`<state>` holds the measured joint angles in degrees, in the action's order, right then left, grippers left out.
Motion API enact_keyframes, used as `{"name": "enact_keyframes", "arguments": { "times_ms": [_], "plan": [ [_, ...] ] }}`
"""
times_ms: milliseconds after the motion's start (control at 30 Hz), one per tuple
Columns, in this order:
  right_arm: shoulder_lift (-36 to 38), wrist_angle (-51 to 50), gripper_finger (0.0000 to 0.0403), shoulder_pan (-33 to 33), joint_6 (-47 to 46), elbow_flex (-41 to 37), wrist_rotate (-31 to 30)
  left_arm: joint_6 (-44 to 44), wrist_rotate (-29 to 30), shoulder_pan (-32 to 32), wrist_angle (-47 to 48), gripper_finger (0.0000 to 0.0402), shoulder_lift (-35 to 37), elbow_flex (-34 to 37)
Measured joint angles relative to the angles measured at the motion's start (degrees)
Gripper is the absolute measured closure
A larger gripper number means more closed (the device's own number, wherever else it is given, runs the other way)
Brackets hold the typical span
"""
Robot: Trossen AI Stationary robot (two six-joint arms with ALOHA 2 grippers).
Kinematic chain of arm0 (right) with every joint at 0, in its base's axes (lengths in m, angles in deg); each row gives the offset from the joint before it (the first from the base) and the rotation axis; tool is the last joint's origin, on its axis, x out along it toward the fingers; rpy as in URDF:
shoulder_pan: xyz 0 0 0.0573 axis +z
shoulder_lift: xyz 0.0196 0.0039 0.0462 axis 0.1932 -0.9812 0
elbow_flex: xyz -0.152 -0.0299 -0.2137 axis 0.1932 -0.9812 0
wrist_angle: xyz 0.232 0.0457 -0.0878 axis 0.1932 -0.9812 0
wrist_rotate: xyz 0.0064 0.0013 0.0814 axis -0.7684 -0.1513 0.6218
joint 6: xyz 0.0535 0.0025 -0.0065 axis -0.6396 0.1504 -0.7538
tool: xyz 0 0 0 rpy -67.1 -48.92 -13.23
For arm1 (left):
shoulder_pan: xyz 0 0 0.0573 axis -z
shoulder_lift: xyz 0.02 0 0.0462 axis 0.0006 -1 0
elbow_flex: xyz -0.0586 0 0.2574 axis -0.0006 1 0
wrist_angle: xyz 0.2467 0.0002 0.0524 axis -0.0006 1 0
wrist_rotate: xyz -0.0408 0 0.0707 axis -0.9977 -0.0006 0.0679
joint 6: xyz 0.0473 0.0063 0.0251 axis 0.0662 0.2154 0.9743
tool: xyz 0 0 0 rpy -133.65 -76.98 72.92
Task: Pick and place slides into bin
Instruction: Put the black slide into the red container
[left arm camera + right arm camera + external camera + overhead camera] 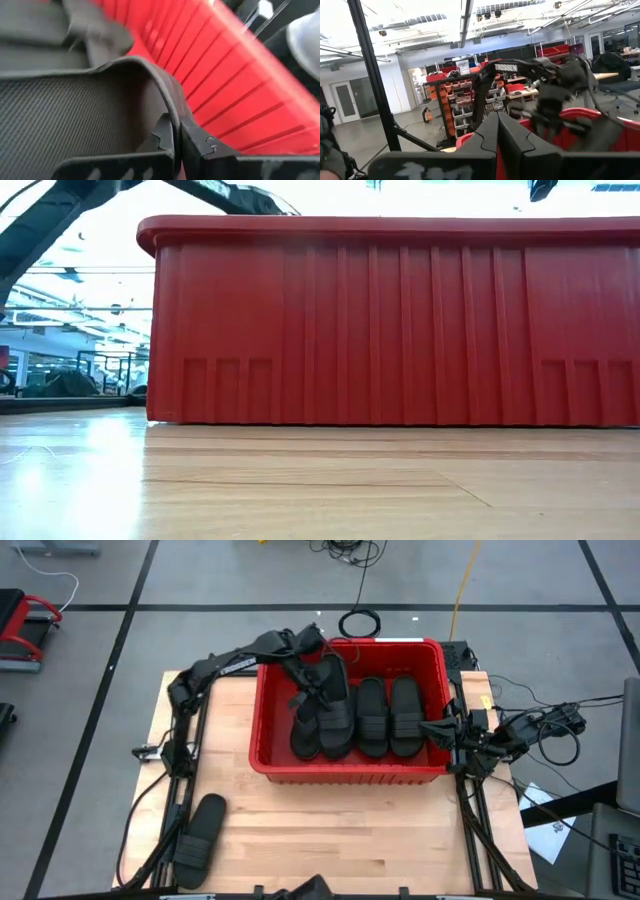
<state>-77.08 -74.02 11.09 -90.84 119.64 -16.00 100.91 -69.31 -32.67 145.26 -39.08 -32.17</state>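
Observation:
The red bin (262,730) stands at the table's far middle; its near wall fills the low view (400,330). Several black slides (388,716) lie side by side in it. My left gripper (312,682) reaches into the bin's far left part and is shut on another black slide (334,680), which sits tilted over the slides below. One more slide (200,835) lies flat on the table near the front left corner. My right gripper (438,728) is shut and empty at the bin's right rim. My left gripper pinches a thin curved edge of the slide (172,112) between its two fingers; whether it is strap or sole edge, I cannot tell. The fingers come from above, inside the bin. The slide is tilted; whether it rests on the slides below, I cannot tell.
A bin wall (235,95) is close beside the held slide. Cables and a power box (540,725) lie off the table's right edge. Bare wood (350,830) lies between the bin and the table's near edge.

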Motion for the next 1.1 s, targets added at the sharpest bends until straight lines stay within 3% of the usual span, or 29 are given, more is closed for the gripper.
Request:
{"name": "enact_keyframes", "arguments": {
  "times_ms": [200, 500, 767, 1100],
  "plan": [
    [0.0, -0.1, 0.0403, 0.0, 0.0, 0.0, 0.0, 3.9, 2.8, 0.7, -0.6, 0.0401, -3.4, 0.0],
    [0.0, -0.8, 0.0403, 0.0, -1.8, 0.0, -0.2, 9.6, 14.2, 2.8, -1.5, 0.0401, -5.9, 0.0],
    [0.0, -0.8, 0.0403, 0.0, -1.9, 0.0, -0.1, 9.3, 20.2, 4.0, -4.6, 0.04, -6.0, 0.0],
    [0.0, -0.8, 0.0403, 0.0, -2.0, 0.0, 0.2, 7.9, 27.8, 6.7, -9.3, 0.0353, -6.0, 0.0]
  ]
}}
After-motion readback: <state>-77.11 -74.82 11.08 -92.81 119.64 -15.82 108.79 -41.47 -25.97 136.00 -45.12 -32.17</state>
